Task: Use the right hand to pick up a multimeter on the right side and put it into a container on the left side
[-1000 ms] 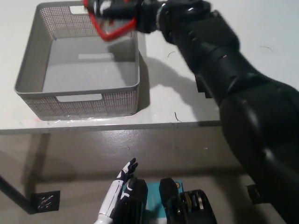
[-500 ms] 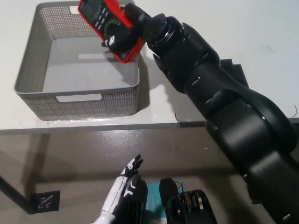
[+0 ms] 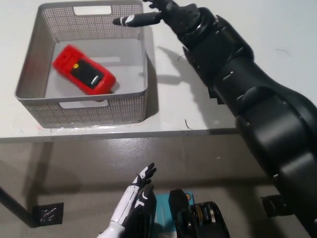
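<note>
Surface: white tabletop (image 3: 198, 106), grey floor below.
Container: grey perforated plastic basket (image 3: 84, 106), on tabletop.
Multimeter: red w/ black face (image 3: 84, 73), lying flat inside basket, below and left of R fingertips.
R hand: black (image 3: 148, 17), fingers spread, empty, over basket's far right rim.
L hand: white (image 3: 133, 201), low, fingers apart, empty.

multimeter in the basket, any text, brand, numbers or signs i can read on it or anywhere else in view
None can be read.
Multimeter: a yellow mark on its dark face, too small and blurred to read.
Container: plain grey mesh, no label.
Black plate on the floor: pale marks, too blurred to read.
Right hand, left hand: no markings seen.
</note>
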